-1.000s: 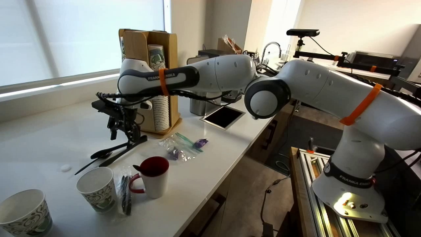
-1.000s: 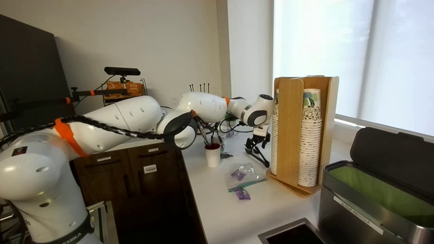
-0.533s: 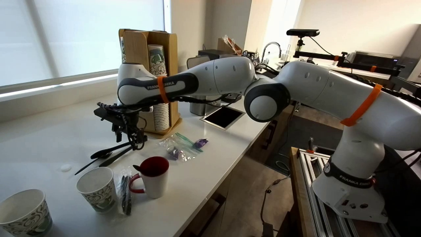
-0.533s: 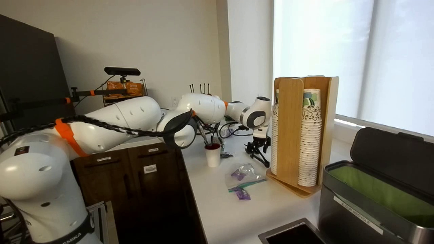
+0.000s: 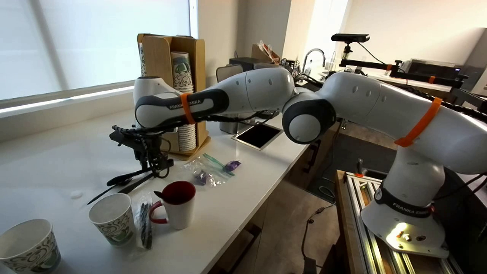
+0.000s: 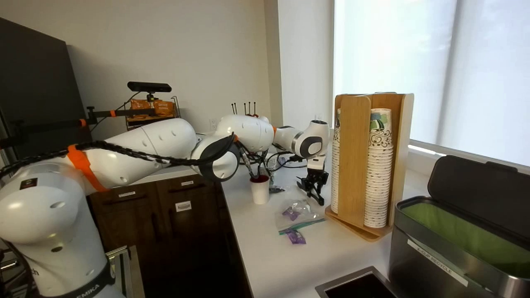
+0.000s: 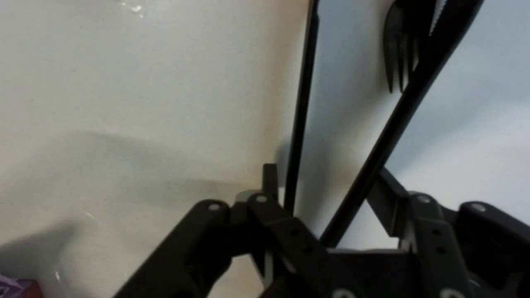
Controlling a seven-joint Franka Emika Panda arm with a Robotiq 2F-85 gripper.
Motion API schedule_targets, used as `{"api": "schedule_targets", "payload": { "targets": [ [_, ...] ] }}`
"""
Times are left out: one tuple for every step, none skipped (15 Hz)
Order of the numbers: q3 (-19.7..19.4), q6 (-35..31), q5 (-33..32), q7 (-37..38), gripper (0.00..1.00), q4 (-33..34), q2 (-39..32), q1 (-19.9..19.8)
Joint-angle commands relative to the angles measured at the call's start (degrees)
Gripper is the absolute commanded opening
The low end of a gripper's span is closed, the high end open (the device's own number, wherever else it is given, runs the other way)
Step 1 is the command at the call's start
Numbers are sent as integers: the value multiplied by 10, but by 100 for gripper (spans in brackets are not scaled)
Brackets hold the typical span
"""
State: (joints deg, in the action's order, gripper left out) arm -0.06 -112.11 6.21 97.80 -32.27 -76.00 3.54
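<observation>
Fingers (image 7: pixel 387 203) closer together, black utensils (image 5: pixel 121 179) shifted

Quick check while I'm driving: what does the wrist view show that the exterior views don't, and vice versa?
Only the wrist view: the tines of a black fork, and a clear look between the parted fingers of the gripper, where two long black utensils lie.

Only the exterior views: the arm, the red-lined mug, the wooden cup rack and the recycling bin.

Shared: the gripper, black utensils, the counter and purple wrapping, though the wrist view catches just a corner of that.
</observation>
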Motion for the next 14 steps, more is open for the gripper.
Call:
{"api": "schedule_targets", "payload": {
  "targets": [
    [-8,14,-6,17,27,12,-6,5],
    [-10,10,-8,15,20,12,-5,6],
    [-12,5,-10,12,15,11,-2,7],
    [-14,-7,-14,7,13,8,2,10],
    [-17,-17,-20,3,12,8,4,13],
    [-21,-31,-27,3,8,9,5,18],
    [-25,-45,-35,0,6,7,7,22],
    [-31,-55,-44,-5,8,3,12,27],
    [-38,-66,-55,-6,8,1,15,33],
    [-47,-78,-66,-10,8,-4,19,39],
    [-53,-91,-76,-16,8,-5,20,44],
    [-61,-105,-87,-21,8,-6,22,50],
    [-69,-122,-97,-22,8,-7,23,56],
    [-76,-140,-105,-25,8,-9,24,61]
  ]
}}
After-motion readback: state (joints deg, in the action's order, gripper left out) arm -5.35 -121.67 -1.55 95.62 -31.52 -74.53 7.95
